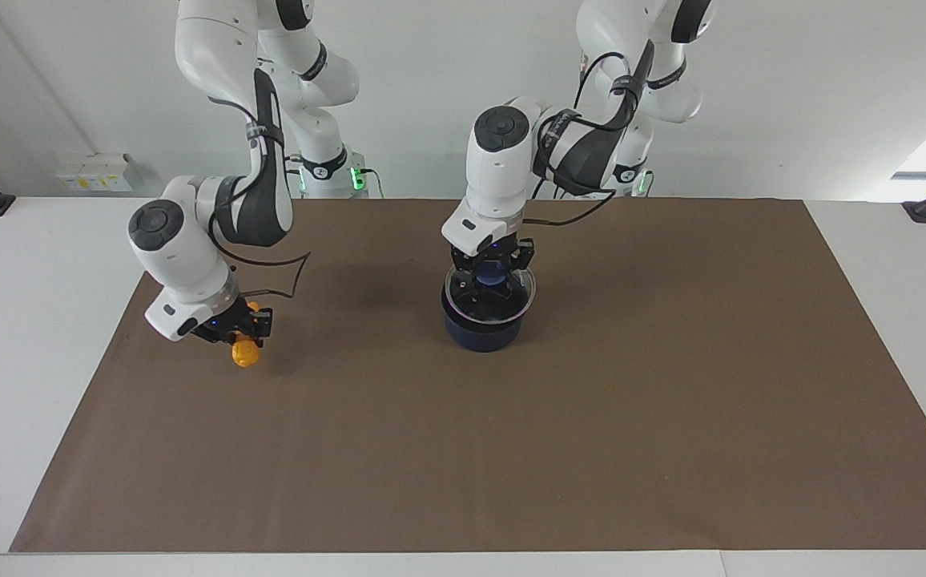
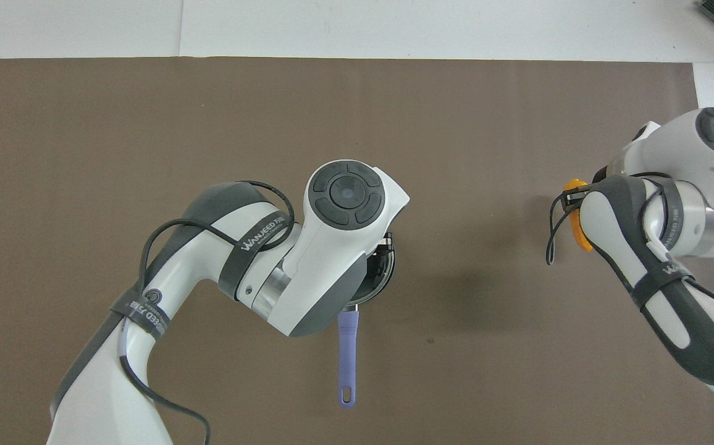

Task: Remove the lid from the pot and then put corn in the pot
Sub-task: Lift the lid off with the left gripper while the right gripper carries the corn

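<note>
We see the left gripper pinching the lid by its blue knob, lid lifted just above the pot mid-mat, handle pointing toward the robots. Right gripper clamped on the corn, raised clear of the mat at the right arm's end. Corn well apart from the pot.

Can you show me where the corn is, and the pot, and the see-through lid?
the corn [image 1: 245, 353]: facing view, on the orange end poking out below the right pincer.
the pot [image 1: 483, 332]: facing view, on its dark blue side wall.
the lid [image 1: 522, 290]: facing view, on its glass by the rim, beside the left pincer.
</note>
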